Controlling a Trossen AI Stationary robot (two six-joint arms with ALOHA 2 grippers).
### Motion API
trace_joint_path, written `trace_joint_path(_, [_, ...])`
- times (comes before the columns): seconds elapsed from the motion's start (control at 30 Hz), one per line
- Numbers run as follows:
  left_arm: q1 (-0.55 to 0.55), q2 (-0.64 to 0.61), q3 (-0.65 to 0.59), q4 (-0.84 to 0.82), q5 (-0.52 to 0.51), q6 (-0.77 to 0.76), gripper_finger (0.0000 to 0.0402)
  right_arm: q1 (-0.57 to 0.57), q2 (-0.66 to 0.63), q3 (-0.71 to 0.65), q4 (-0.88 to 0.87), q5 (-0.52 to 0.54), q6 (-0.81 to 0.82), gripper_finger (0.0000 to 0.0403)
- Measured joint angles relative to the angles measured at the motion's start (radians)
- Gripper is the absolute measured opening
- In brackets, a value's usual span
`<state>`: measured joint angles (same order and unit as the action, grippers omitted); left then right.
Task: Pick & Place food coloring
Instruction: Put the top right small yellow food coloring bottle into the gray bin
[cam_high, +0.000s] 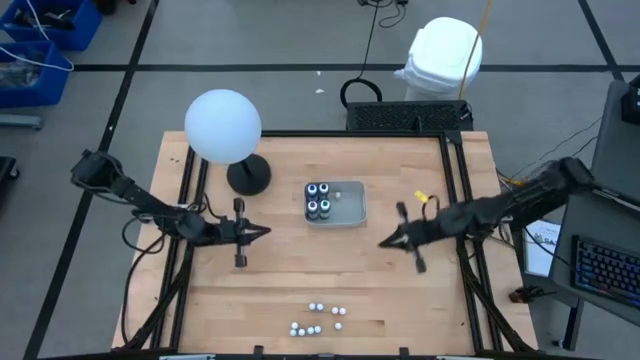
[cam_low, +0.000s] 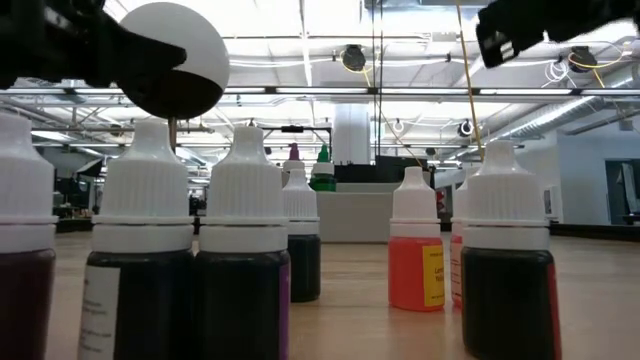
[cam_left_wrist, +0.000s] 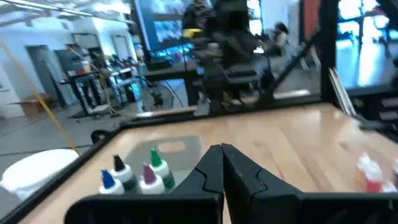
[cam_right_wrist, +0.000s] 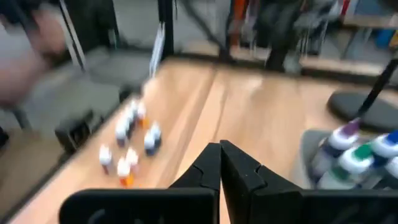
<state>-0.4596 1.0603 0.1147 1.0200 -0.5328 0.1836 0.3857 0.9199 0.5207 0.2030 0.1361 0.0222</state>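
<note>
Wooden tabletop (cam_high: 300, 280) holds loose food coloring bottles (cam_high: 318, 318) near its front edge, both arms' jaws closed, empty, flanking the tray (cam_high: 348, 205).

White-capped food coloring bottles (cam_low: 415, 250): orange, dark purple, black bodies; white globe lamp (cam_high: 222, 126); pale wood table (cam_high: 270, 280).

Wooden table (cam_high: 280, 280) with bottles, tray and lamp.
Loose bottles (cam_high: 318, 319) cluster at the near edge; a tray (cam_high: 348, 207) sits mid-table, and a globe lamp (cam_high: 248, 176) stands far left.
</note>
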Motion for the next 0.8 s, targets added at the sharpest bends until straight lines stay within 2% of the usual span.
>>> trace_joint_path(0.07, [0.019, 0.0, 0.002, 0.036, 0.0, -0.001, 0.0007, 0.072, 0.138, 0.103, -0.093, 0.067, 0.015, 0.0])
trace_joint_path(0.2, [0.051, 0.0, 0.003, 0.105, 0.0, -0.006, 0.0027, 0.166, 0.388, 0.348, -0.284, 0.078, 0.056, 0.0])
trace_joint_path(0.33, [0.087, 0.0, 0.003, 0.136, -0.024, -0.01, 0.0036, 0.201, 0.61, 0.632, -0.563, 0.078, 0.082, 0.0])
trace_joint_path(0.43, [0.117, 0.0, 0.003, 0.123, -0.026, -0.027, 0.0037, 0.205, 0.739, 0.823, -0.696, 0.111, 0.054, 0.0])
trace_joint_path(0.5, [0.133, 0.0, 0.003, 0.102, -0.026, -0.039, 0.0037, 0.204, 0.8, 0.909, -0.723, 0.157, 0.04, 0.0])
trace_joint_path(0.6, [0.149, 0.0, 0.003, 0.087, -0.026, -0.061, 0.0037, 0.185, 0.861, 0.974, -0.706, 0.152, 0.012, 0.0])
trace_joint_path(0.8, [0.155, 0.0, 0.003, 0.056, -0.018, -0.079, 0.0037, 0.114, 0.917, 0.98, -0.564, -0.001, -0.039, 0.0])
